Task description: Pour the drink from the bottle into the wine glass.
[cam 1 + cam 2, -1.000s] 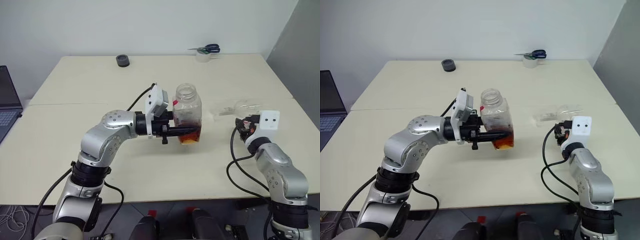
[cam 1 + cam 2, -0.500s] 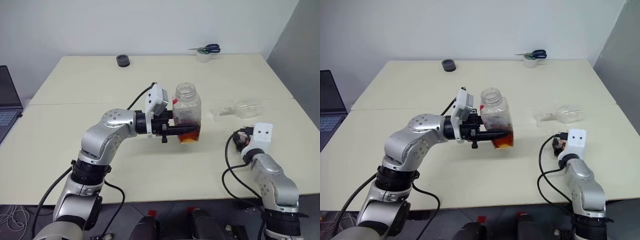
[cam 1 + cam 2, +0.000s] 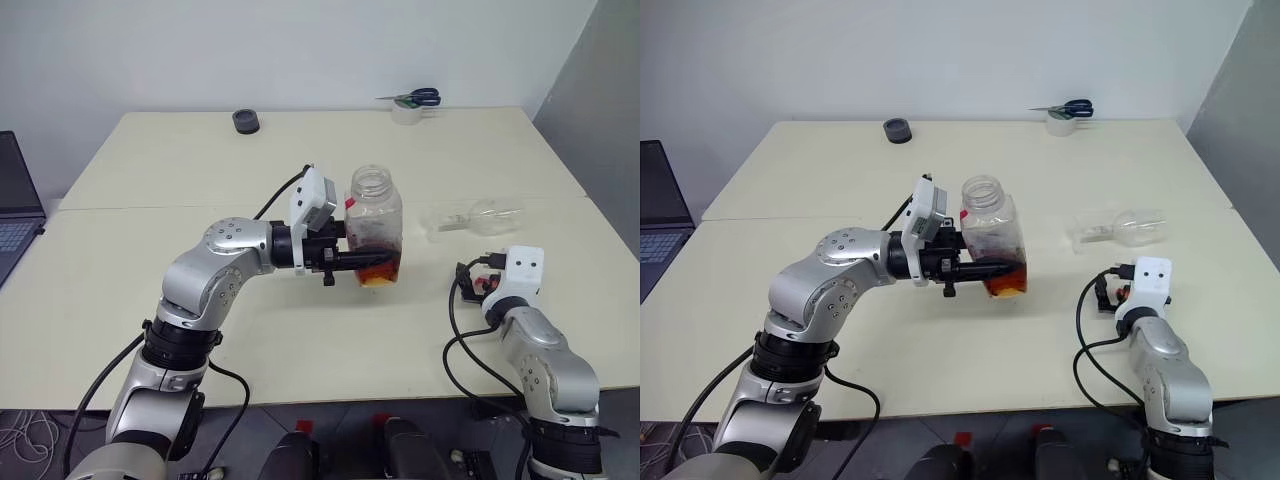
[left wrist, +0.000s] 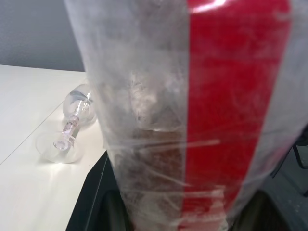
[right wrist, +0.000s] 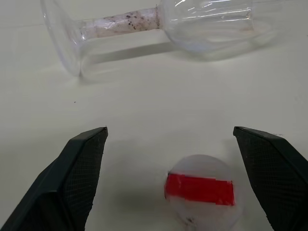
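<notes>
Surface (image 3: pixel 150 180): pale cream, carrying everything; a seam is running across it.
Laptop (image 3: pixel 18 205): sitting at the 9 o'clock edge of the surface.
Bottle (image 3: pixel 376 228): standing upright and uncapped near the middle, being held above the surface, red label strip facing the left wrist camera.
Left claw (image 3: pixel 372 262): clenched on the bottle's lower body, reaching in level from 9 o'clock.
Glass (image 3: pixel 472 216): lying on its side at 3 o'clock of the bottle, well apart, foot pointing toward the bottle.
Right claw (image 5: pixel 178 178): released, fingers spread wide, lying low at 6 o'clock of the glass.
Drink (image 3: pixel 378 272): amber-red, sitting low in the bottle.
Cap (image 5: pixel 202 190): whitish with a red strip, lying on the surface between the right claw's fingers, touching neither.
Scissors (image 3: pixel 412 97): at 1 o'clock, on a tape roll.
Dark roll (image 3: pixel 245 121): at 11 o'clock.
</notes>
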